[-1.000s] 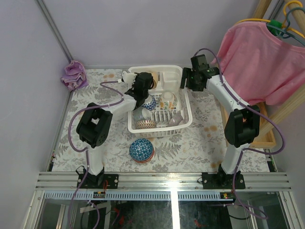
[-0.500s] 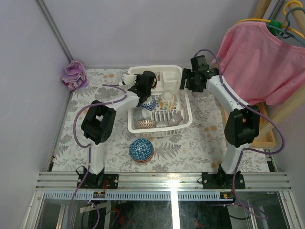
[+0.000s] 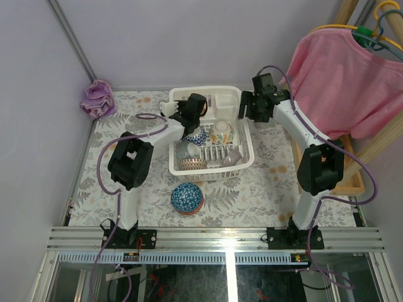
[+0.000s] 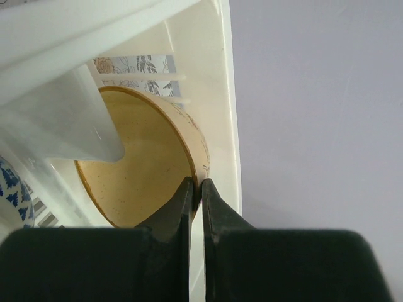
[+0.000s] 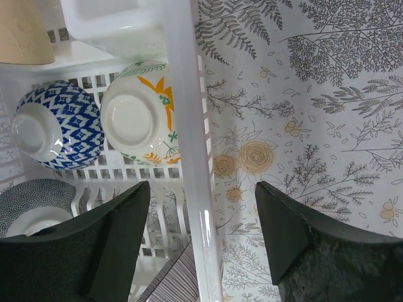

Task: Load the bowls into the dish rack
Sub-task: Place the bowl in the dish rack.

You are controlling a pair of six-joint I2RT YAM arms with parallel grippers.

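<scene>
My left gripper (image 4: 196,183) is shut on the rim of an orange-yellow bowl (image 4: 138,163), which stands on edge against the back left wall of the white dish rack (image 3: 211,173). In the top view that gripper (image 3: 191,111) sits over the rack's back left corner. The right gripper (image 5: 203,189) is open and empty, hanging above the rack's right wall (image 5: 189,119). Inside the rack lie a blue-white bowl (image 5: 53,132), a white bowl with an orange flower (image 5: 141,116) and a grey patterned bowl (image 5: 31,204). A dark blue bowl (image 3: 187,197) rests upside down on the table in front of the rack.
A purple cloth (image 3: 97,99) lies at the back left corner of the table. A pink shirt (image 3: 343,82) hangs at the right above a wooden tray (image 3: 354,184). Grey walls close the back and the left side.
My left arm has swung its elbow to the right and lowered the orange-yellow bowl slightly in the rack's corner. The right arm has stayed still.
</scene>
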